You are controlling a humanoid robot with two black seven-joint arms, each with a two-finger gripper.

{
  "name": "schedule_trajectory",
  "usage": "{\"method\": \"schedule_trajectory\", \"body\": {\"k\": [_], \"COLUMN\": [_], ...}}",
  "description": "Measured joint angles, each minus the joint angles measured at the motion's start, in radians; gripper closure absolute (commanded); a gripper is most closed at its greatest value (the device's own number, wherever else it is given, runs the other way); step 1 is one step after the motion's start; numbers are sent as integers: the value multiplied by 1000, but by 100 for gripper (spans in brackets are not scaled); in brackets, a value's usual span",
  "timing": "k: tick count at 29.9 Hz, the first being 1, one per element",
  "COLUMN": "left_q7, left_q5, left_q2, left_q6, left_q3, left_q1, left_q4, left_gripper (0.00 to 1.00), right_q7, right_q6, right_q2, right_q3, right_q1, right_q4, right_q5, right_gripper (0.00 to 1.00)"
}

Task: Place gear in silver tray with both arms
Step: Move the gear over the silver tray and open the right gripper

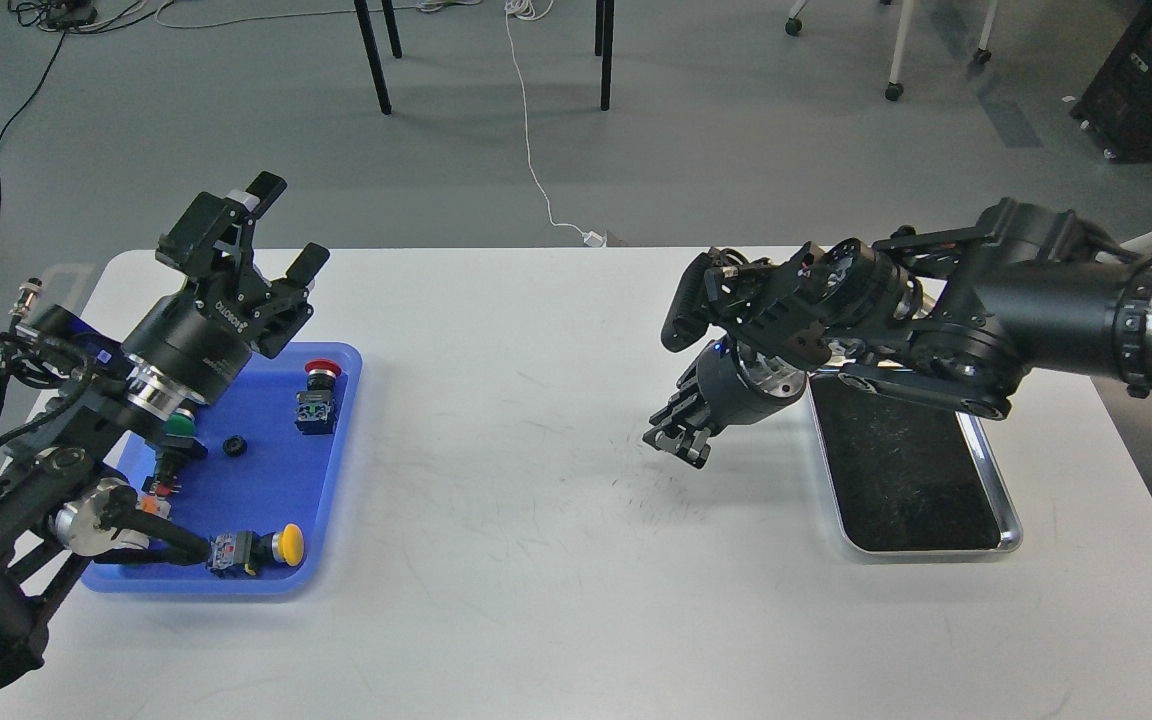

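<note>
The gear is small and black and lies in the blue plastic tray at the left. The silver tray with its black inner surface lies at the right, holding nothing that I can see. My left gripper is open and empty, raised above the blue tray's far edge, up and right of the gear. My right gripper points down and left above the table, just left of the silver tray. It is dark and its fingers cannot be told apart. The right arm covers the tray's far end.
The blue tray also holds a red push button, a green one and a yellow one. The white table is scuffed in the middle. Chair legs and cables are on the floor beyond it.
</note>
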Motion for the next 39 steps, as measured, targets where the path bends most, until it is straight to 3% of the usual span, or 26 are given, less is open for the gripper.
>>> {"method": "schedule_trajectory", "body": {"k": [13,24,30,34,39], "left_q7": [0,0,0,0,0], "left_q5": [0,2,2,2,2], "left_q2": [-15,-18,-18,-18,-11], "left_q6": [-28,-32,-32,-32,-32], "left_q3": [10,17,18,18,18], "left_q1": [0,-2,-2,-2,-2], "left_q4": [0,0,0,0,0], "left_gripper": [2,2,2,2,2], "right_q7": [0,0,0,0,0], "right_q6": [3,-6,-23,-25,-25], "right_q2": [-358,-354,-275,-252,-249], "right_q3": [-4,6,44,58,84], "right_q1": [-57,-193,-269,-283,-295], "right_q4": [1,-165,-249,-274,-273], "right_q5": [-2,-2,-1,0,2], "right_gripper": [83,81,77,50,9]}}
